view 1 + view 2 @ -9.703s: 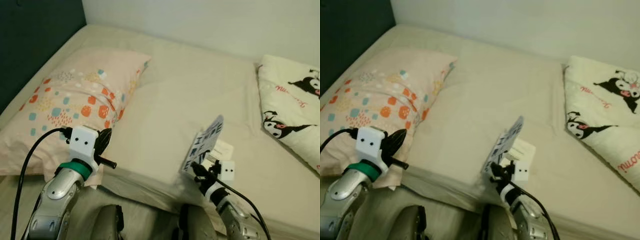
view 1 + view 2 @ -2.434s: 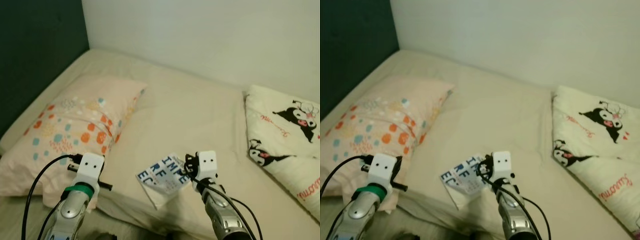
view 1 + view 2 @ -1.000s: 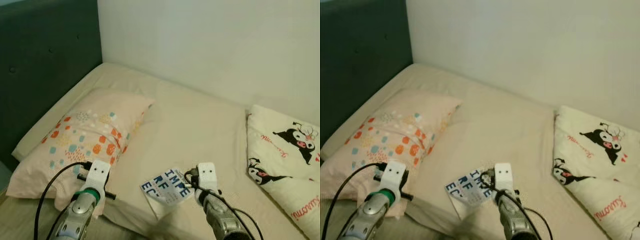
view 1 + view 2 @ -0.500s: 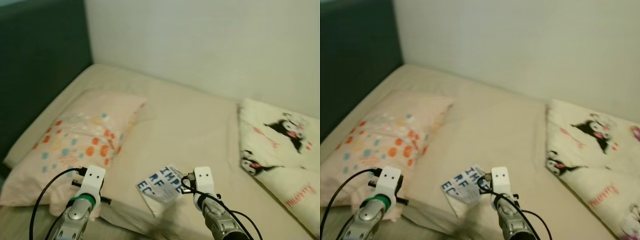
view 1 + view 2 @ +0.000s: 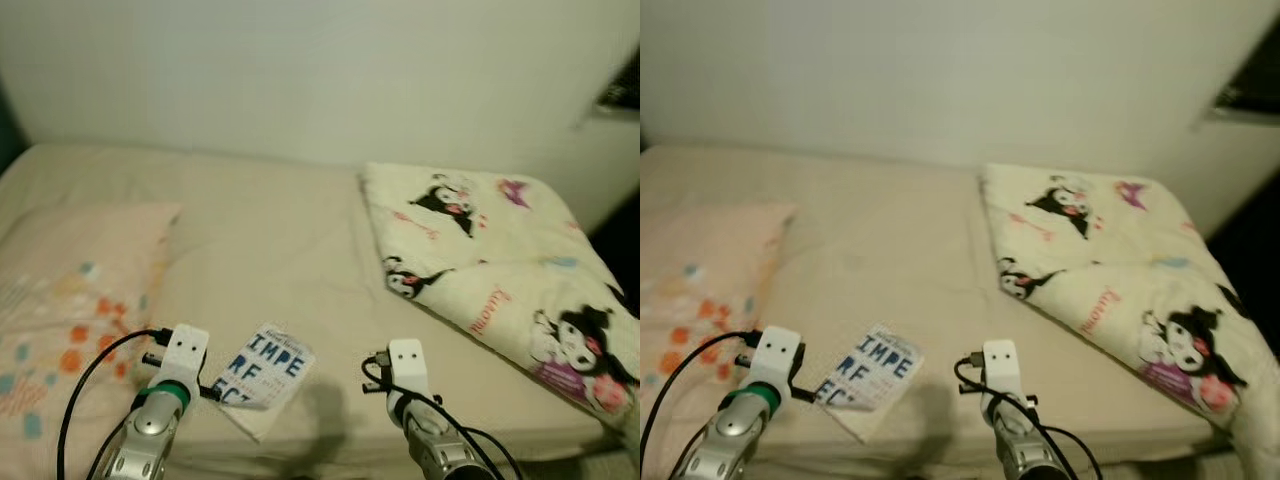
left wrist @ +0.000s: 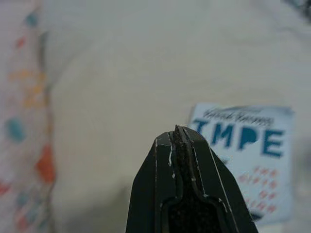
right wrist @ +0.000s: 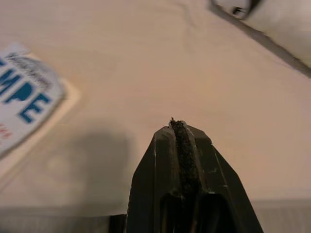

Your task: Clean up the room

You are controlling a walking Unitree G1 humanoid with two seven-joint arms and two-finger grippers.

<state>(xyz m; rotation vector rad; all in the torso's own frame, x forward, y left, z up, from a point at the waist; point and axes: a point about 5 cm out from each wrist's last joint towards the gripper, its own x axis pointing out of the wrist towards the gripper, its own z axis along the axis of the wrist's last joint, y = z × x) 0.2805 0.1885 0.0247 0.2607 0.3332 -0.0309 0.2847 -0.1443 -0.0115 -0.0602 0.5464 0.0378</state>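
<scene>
Thin white booklet with blue letters [image 5: 262, 368] lies flat near the bed's [image 5: 300, 250] front edge, beside the patterned pillow [image 5: 60, 300]. It looks light and floppy; best pinched at a free corner. Left tool [image 6: 179, 133] and right tool [image 7: 179, 127] both pressed together, empty. The lettering is partly cut off.

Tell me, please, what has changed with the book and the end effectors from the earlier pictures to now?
The right end effector has let go of the book: earlier it held the book tilted up above the bed, and now the book lies flat there, apart from it. Its fingers are shut on nothing. The camera has turned to the right. The left end effector stays shut and empty; pillow and blanket lie as before.
</scene>
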